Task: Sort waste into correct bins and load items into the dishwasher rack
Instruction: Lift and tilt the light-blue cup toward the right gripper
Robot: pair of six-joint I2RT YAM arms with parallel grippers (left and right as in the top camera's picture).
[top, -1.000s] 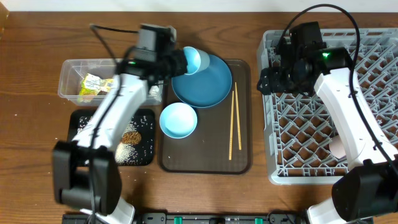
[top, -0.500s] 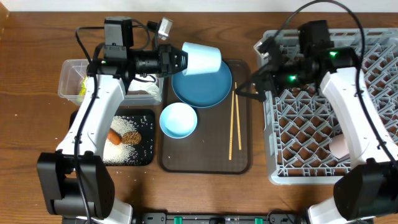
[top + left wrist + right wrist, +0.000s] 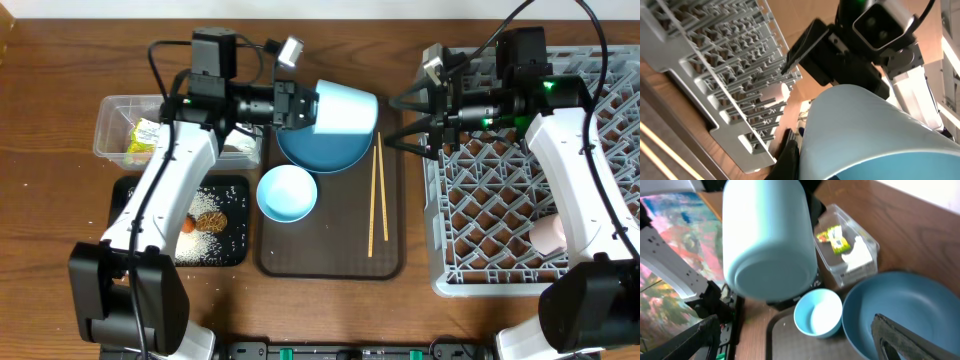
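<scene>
change: left gripper, pinching the cup at its rim, has carried it rightward. just past the cup's base, the right gripper has swung round to face it, fingers spread wide. we judge a handover is under way, bound for the rack behind the right gripper. cup: pale blue, smooth, tipped sideways, clear of the plate.

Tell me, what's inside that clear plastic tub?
The clear tub holds a yellow-green snack wrapper and a crumpled white napkin. Its bottom beneath them is hidden.
</scene>
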